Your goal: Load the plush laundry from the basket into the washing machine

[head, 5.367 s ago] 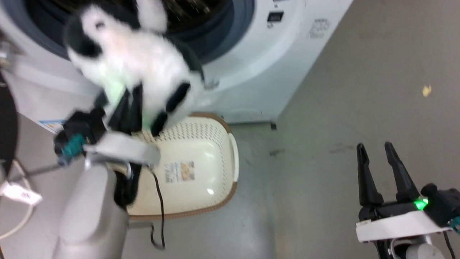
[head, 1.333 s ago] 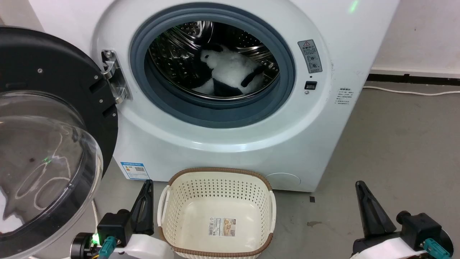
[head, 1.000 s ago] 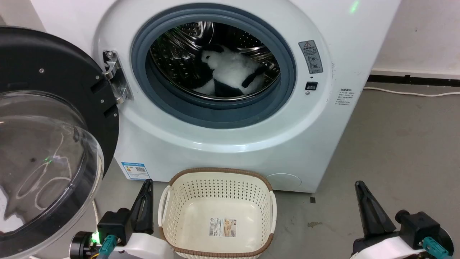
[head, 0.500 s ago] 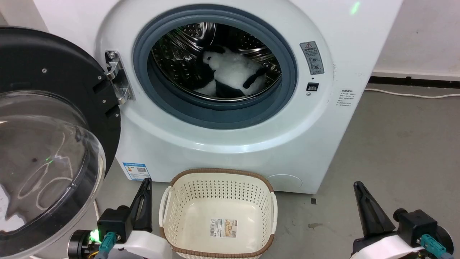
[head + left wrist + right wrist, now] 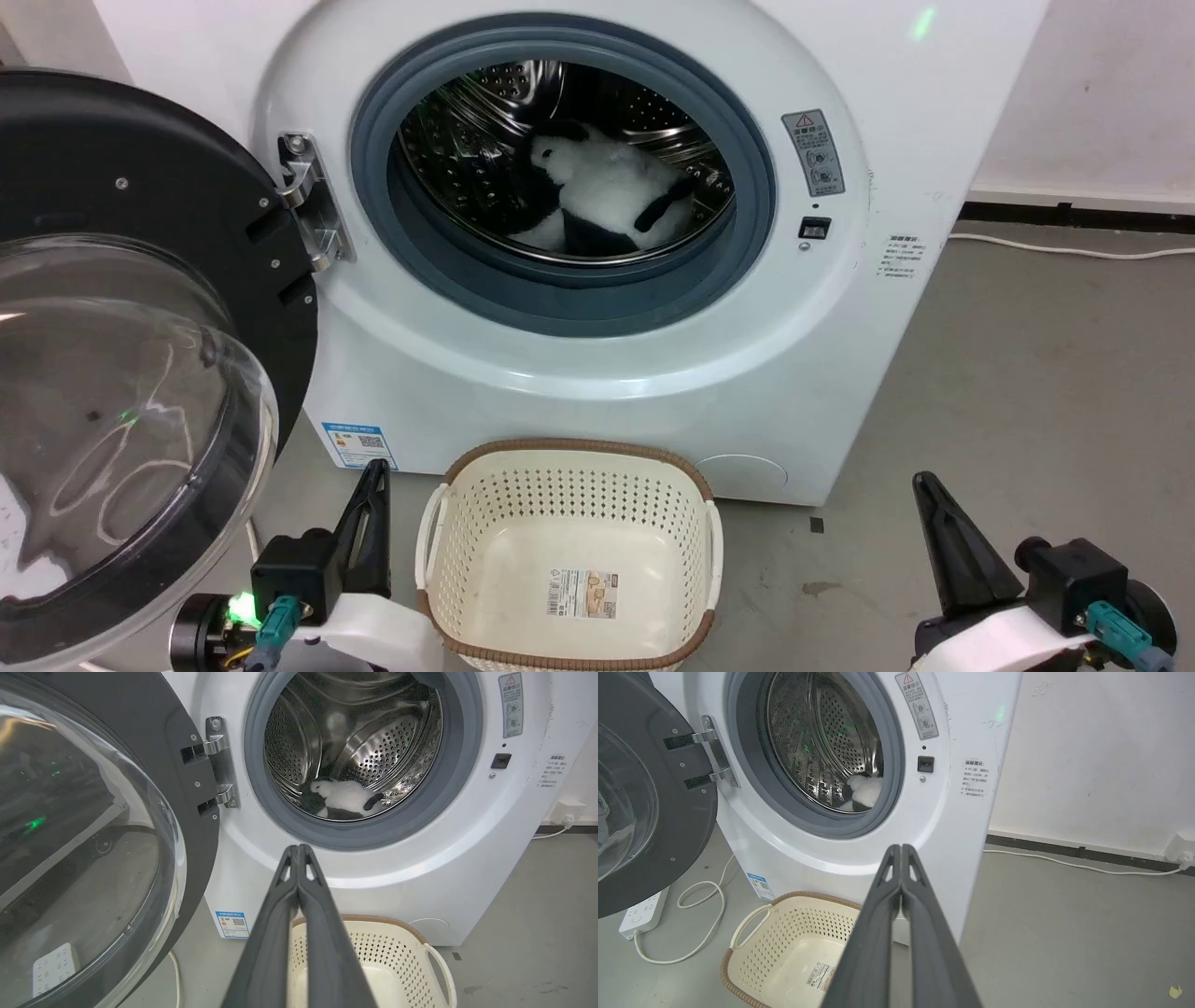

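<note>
Fingers (image 5: 275,933): left gripper (image 5: 299,849), right gripper (image 5: 901,848) both pinched together, empty.
Plush laundry (image 5: 607,182): inside washing machine (image 5: 840,355) drum (image 5: 448,159); basket (image 5: 569,446) empty.
Risk: it lies near seal (image 5: 560,313); closing door (image 5: 140,159) could pinch it.

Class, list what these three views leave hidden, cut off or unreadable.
1. Right wrist view: most of the toy, behind the seal.
2. Head view: print on the label, too small.
3. Head view: near rim of the basket, partly cut by the bottom edge.
4. Left wrist view: part of the basket floor, behind the left pincer.
</note>
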Robot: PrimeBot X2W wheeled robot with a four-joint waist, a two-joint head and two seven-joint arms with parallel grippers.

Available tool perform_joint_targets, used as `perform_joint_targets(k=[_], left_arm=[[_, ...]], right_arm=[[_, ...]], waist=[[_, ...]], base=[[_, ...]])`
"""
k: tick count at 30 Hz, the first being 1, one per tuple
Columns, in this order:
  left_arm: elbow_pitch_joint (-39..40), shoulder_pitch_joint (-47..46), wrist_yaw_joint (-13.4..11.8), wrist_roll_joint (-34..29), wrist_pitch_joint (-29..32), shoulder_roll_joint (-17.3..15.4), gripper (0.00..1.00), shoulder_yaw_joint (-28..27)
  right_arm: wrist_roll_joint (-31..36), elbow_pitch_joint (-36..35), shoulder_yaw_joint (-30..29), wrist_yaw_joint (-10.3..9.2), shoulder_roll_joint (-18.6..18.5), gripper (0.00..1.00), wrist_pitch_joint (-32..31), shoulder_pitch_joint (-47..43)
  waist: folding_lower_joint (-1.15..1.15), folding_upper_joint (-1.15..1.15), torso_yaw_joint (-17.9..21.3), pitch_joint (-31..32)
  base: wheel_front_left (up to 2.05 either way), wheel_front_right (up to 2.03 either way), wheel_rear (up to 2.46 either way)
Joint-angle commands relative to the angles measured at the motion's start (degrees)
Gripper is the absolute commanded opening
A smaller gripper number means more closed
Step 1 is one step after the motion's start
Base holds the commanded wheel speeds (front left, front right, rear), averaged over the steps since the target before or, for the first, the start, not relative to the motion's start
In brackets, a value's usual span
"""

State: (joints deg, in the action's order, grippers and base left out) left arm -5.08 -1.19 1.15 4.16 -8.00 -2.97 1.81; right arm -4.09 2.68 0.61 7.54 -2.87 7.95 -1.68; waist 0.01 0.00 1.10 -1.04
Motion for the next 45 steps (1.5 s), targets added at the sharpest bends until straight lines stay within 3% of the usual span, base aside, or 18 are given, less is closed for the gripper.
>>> perform_joint_targets(k=[1, 45], left_arm=[[0.5, 0.6, -0.2, -0.4, 0.4, 0.0, 0.00, -0.2], [4.0, 1.0, -0.9, -3.2, 6.1, 0.1, 0.00, -1.4]], right_arm=[[0.4, -0.5, -0.1, -0.03, 0.0, 0.00, -0.3, 0.7], [3.2, -2.1, -0.5, -0.05, 0.0, 0.00, -6.1, 1.4]], waist=[[0.00, 0.00, 0.0, 0.0], [-0.01, 0.00, -0.8, 0.8]], base=[[0.00, 0.00, 0.00], [0.00, 0.00, 0.00]])
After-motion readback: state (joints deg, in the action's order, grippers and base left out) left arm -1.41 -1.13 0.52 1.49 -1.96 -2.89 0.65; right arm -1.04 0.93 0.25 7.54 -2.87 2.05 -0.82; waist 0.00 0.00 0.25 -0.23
